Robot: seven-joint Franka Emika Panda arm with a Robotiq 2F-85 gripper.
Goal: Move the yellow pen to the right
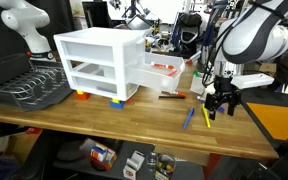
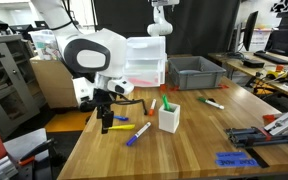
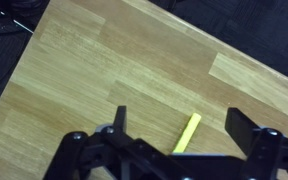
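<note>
The yellow pen lies flat on the wooden table. In the wrist view it sits between my two dark fingers, with its lower end hidden by the gripper body. It also shows in both exterior views, next to the blue pen. My gripper is open and empty. It hangs just above the yellow pen near the table's edge, and it does not touch the pen.
The white drawer unit stands on the table with a drawer pulled out. A grey bin, a small white holder, a green marker and a dark dish rack are also there.
</note>
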